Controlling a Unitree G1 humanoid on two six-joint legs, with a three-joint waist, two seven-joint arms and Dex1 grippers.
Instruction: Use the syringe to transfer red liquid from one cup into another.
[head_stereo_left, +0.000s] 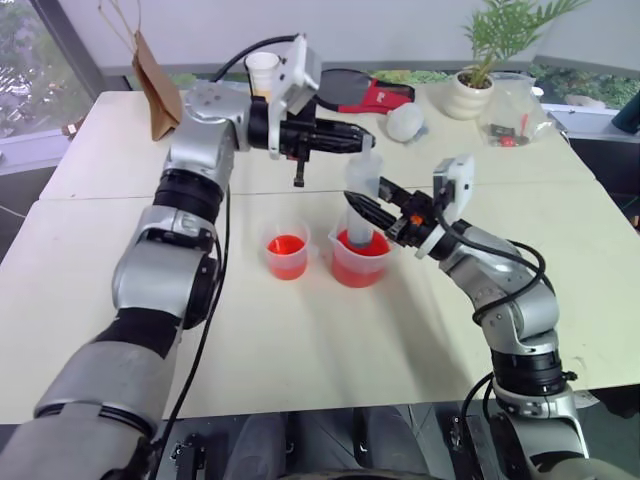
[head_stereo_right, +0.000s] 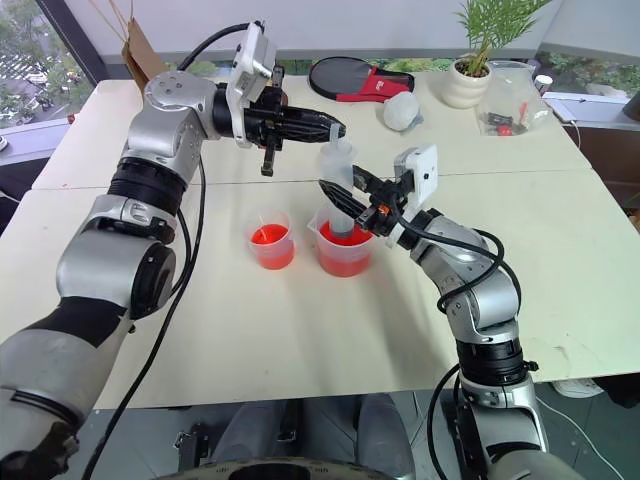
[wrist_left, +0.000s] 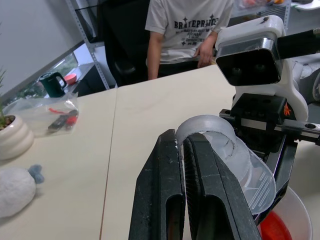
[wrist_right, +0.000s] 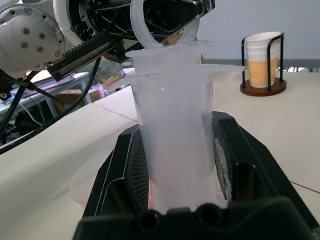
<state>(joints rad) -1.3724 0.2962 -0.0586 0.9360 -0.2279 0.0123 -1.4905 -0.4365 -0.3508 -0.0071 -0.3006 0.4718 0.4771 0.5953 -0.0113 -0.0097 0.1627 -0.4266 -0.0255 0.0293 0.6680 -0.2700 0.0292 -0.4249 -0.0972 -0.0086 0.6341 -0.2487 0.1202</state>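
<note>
syringe (head_stereo_right: 340, 165) clamped upright in right gripper (head_stereo_right: 338, 200), tip in fuller cup (head_stereo_right: 342, 255); left gripper (head_stereo_right: 333, 128) clenched by plunger (wrist_left: 210, 132). filling step probably, next pull plunger up.

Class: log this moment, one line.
right gripper: shut on clear plastic syringe; syringe: upright in larger red-liquid cup; left gripper: shut at plunger ring

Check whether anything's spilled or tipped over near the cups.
Nothing stands out. The small cup and large cup stand upright with red liquid inside; the table around them shows no red. The syringe stands upright in the large cup, held by the right gripper.
</note>
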